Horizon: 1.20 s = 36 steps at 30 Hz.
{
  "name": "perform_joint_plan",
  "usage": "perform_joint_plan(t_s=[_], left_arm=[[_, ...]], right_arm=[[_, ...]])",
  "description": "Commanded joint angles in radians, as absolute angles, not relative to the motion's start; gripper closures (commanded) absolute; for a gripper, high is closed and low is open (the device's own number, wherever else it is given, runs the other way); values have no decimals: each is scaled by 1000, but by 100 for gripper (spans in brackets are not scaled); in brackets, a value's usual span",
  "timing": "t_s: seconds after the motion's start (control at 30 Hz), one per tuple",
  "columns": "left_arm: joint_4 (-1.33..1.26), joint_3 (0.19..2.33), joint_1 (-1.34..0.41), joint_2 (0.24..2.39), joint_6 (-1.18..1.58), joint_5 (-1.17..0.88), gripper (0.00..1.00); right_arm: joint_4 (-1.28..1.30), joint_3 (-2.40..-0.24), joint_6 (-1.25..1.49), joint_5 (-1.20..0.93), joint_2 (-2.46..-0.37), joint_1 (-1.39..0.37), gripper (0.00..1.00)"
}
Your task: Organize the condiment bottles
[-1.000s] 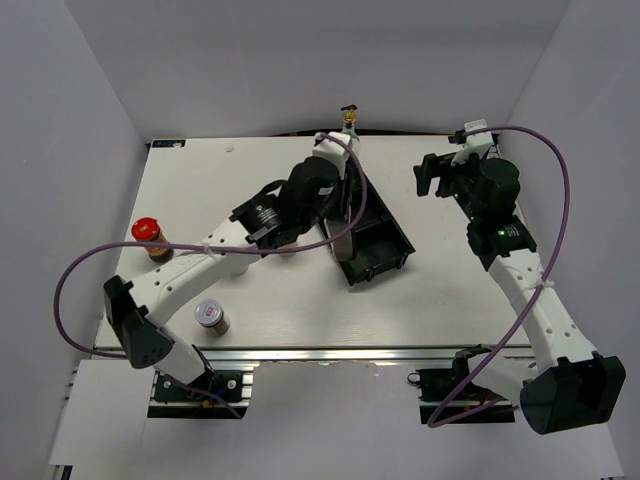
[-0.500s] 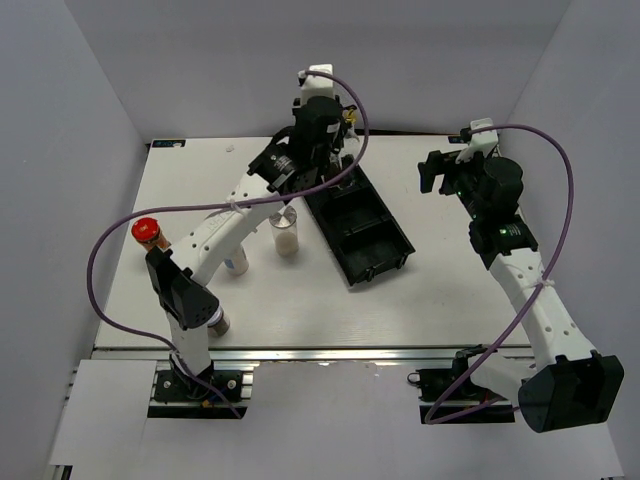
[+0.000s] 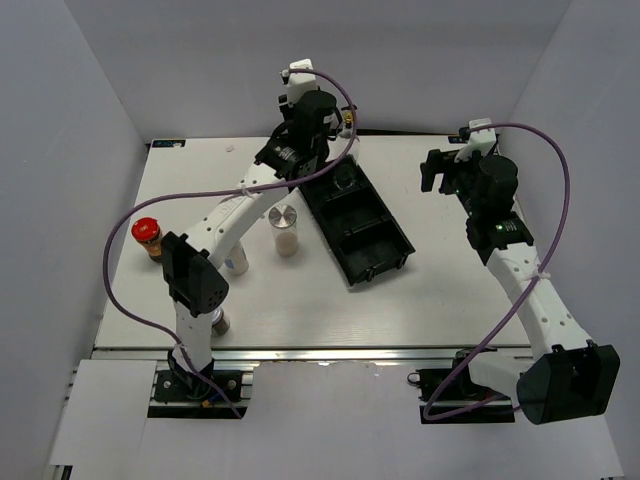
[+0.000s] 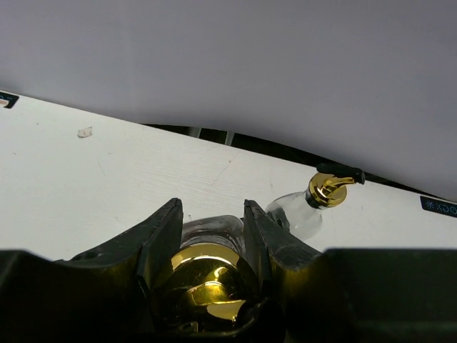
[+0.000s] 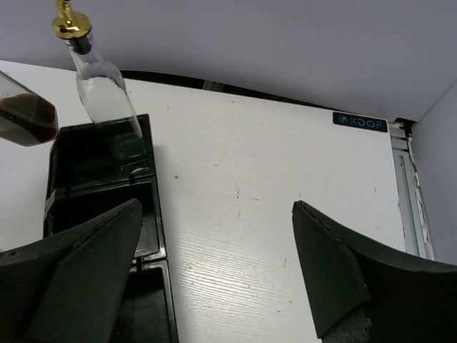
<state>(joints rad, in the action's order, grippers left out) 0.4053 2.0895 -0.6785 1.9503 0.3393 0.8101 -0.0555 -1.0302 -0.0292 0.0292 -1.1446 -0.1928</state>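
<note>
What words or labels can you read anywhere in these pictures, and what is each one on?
"XDOF": white print on a dark sticker at a far corner of the table, right wrist view.
"XDO", cut off by the frame edge: a cropped sticker, left wrist view.
Corner sticker, overhead view: too small to read.
Red-capped jar: no print readable.

Silver-lidded jar (image 3: pixel 286 230) beside black tray (image 3: pixel 380 252)
</note>
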Motion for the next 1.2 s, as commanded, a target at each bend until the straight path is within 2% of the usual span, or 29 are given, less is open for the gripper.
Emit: perform_joint_plan(t_s=[0.0, 0.9, 0.93, 1.07, 1.17], left_arm=[[284, 2135, -683, 1950, 389, 870, 100], [255, 2151, -649, 2135, 534, 914, 100], [264, 2157, -650, 2140, 534, 916, 96], [265, 2166, -650, 2154, 531, 907, 63], [258, 2163, -650, 2164, 537, 905, 60]], right_arm=[[-103, -1046, -20, 86, -1152, -186, 11], [-107, -1042, -28, 94, -1147, -170, 11], [-106, -1042, -28, 94, -1150, -170, 11], [-104, -1045, -28, 95, -1155, -167, 11], [-104, -1043, -31, 100, -1157, -166, 11]])
